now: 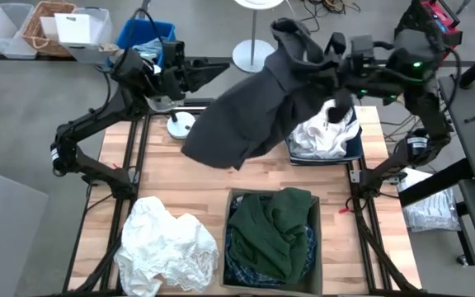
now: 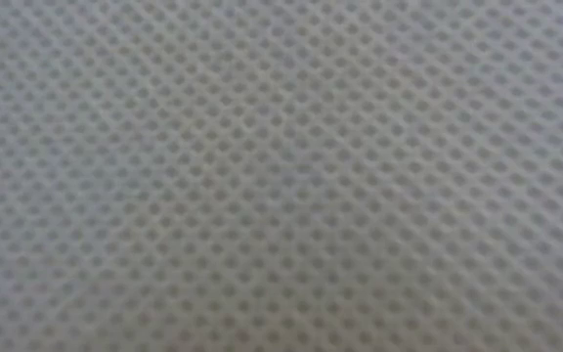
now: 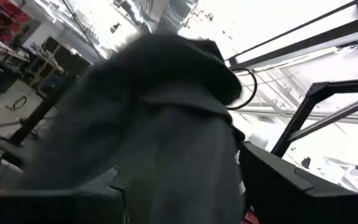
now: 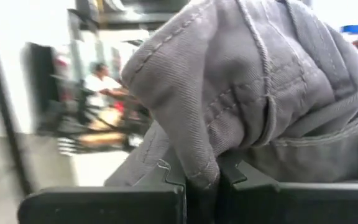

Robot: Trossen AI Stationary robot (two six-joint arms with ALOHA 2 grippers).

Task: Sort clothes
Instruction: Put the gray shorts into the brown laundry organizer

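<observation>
1. Two piles are seen nearest on the desk (image 1: 188,177): crumpled white garments (image 1: 167,247) and a dark green garment (image 1: 275,231) in a box.
2. Farther back, the charcoal grey garment (image 1: 254,103) is held aloft, pinched in the closed right hand (image 4: 201,180).
3. The left hand (image 1: 192,74) is seen parted beside it; one thin fold could slip.

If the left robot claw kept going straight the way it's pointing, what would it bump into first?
Most likely the hanging charcoal grey fabric garment. It fills the space just ahead of the left gripper, whose jaws are apart. The right gripper pinches that garment's other side. How close the fabric is remains unclear.
</observation>
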